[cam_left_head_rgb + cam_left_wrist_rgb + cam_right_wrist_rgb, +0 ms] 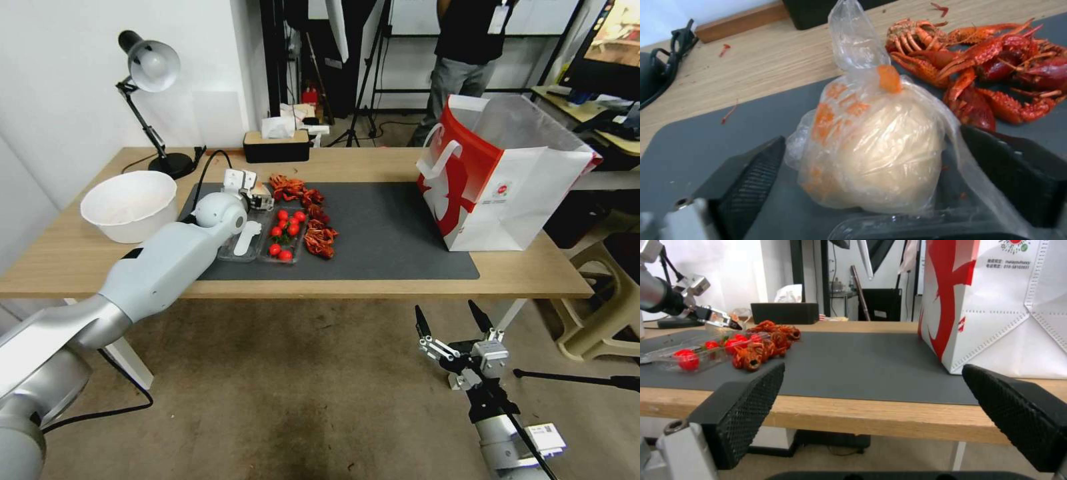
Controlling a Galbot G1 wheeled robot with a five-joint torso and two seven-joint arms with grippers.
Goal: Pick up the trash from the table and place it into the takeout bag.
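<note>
A clear bag of pale food (876, 150), knotted at the top with orange bits inside, sits on the dark grey mat (393, 233) of the table (373, 160). My left gripper (257, 195) is open around it, one black finger (751, 176) on each side and close to the plastic. The takeout bag (507, 193) stands upright and open-topped on the table's right end, its red side facing the mat. My right gripper (455, 319) is held level, open and empty, just in front of the table's front edge and higher than its top, facing the takeout bag (996, 306).
A clear tray of red tomatoes (283, 233) lies just beside the left gripper, with red crayfish shells (313, 213) next to it. A large white bowl (130, 203) and a desk lamp (150, 67) stand at the left, a black tissue box (277, 147) at the back.
</note>
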